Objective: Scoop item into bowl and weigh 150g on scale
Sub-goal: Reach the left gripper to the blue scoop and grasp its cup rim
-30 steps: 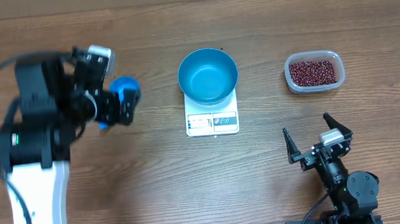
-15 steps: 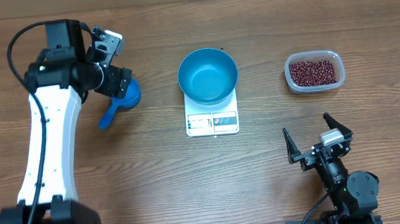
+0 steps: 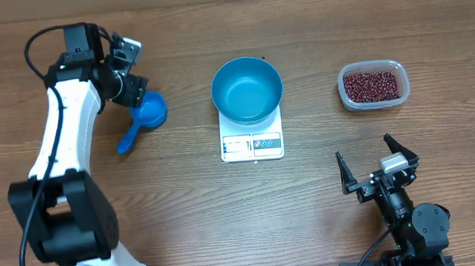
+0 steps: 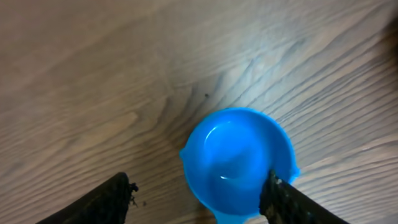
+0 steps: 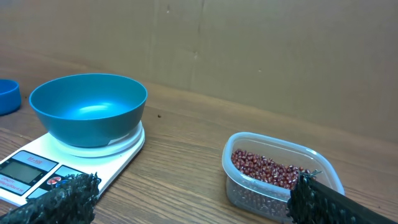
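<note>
widely parted, the left jaws are still well above the blue scoop (image 4: 239,163).

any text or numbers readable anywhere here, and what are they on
Nothing can be read in any view.
scale display: pale panel, no digits readable.
scale label: small print with red and blue marks, too small and blurred to read.
bowl, scoop, tub: no text visible.
</note>
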Tool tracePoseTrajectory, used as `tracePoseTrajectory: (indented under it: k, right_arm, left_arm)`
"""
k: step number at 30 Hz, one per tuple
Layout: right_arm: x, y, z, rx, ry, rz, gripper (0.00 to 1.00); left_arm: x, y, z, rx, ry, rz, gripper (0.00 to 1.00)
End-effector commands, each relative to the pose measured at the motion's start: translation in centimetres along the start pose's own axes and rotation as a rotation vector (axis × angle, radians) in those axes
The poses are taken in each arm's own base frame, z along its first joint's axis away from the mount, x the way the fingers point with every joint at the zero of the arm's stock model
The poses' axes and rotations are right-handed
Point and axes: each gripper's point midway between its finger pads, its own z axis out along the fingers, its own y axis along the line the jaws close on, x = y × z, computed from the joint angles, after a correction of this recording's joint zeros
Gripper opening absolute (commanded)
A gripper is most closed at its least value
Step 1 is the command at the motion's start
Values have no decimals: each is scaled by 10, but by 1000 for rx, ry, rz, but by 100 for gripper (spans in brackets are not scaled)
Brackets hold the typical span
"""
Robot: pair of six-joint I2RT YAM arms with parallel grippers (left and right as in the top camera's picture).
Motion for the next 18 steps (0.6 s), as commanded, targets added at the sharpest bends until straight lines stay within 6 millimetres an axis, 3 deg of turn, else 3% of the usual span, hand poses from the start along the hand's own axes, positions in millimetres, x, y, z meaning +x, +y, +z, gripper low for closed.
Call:
tracePoseTrajectory:
  k: [1, 11, 18]
  right_arm:
    - [-2, -1, -1, 5, -12, 0, 100]
    - [-2, -1, -1, 5, -12, 0, 100]
    - [-2, -1, -1, 5, -12, 0, 100]
  left_arm:
    - [3, 2, 17, 9, 31, 31, 69]
    - [27, -2, 63, 49, 131, 28, 62]
    - [34, -2, 86, 57, 148, 25, 59]
